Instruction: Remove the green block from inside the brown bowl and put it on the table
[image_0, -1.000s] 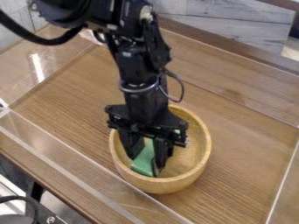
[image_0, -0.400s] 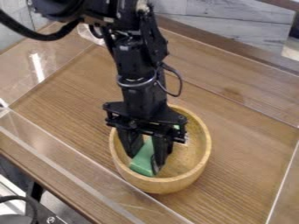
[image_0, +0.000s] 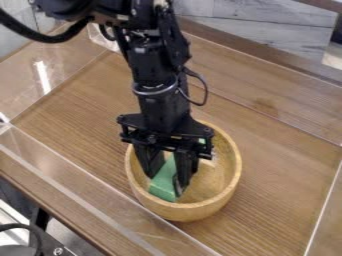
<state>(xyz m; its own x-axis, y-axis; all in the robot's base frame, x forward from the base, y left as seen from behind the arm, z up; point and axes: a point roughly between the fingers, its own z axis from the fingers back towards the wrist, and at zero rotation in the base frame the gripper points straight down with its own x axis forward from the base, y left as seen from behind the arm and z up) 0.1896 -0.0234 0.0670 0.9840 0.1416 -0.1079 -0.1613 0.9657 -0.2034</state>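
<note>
Centrally, on the wood-grain worktop (image_0: 267, 130), the arm reaches steeply down into the bowl (image_0: 221, 190). Its black pincer (image_0: 171, 180) is clenched on the green block (image_0: 164, 184), which stands tilted inside the bowl, lower end near the bowl's floor. Clear walls border the worktop.

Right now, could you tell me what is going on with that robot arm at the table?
The black robot arm reaches straight down into the round light brown wooden bowl on the wood-grain table. Its gripper is shut on the flat bright green block, which is inside the bowl and not yet on the table.
</note>
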